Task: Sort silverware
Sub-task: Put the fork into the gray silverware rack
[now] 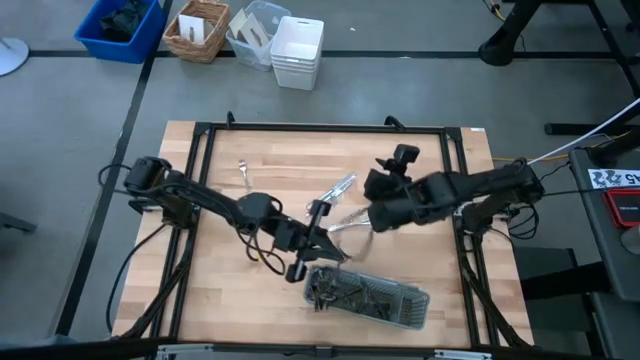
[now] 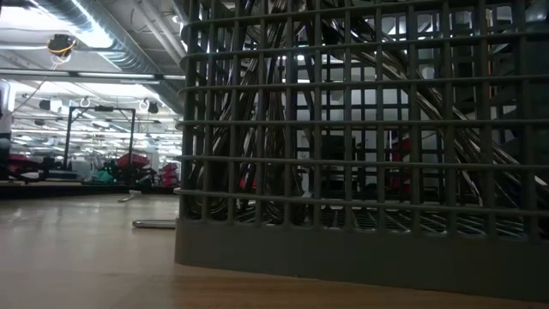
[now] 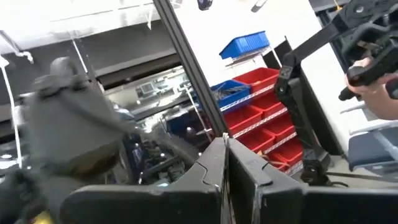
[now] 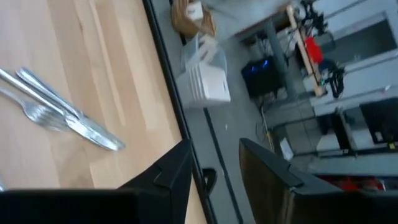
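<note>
The left gripper (image 1: 300, 268) was seen closed and empty high above the table; the right gripper (image 1: 379, 168) stood parted, empty — loose silverware (image 1: 338, 189) lay close beside it on the table (image 1: 215, 300), slim and shiny.

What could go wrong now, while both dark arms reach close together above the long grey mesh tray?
1. The shut left gripper and the open right gripper work close together over the wooden table; the arms might collide.
2. The shiny metal knife and fork lie side by side, so one grasp may take both.
3. The long grey mesh tray already looks crowded; pieces may tangle.
</note>
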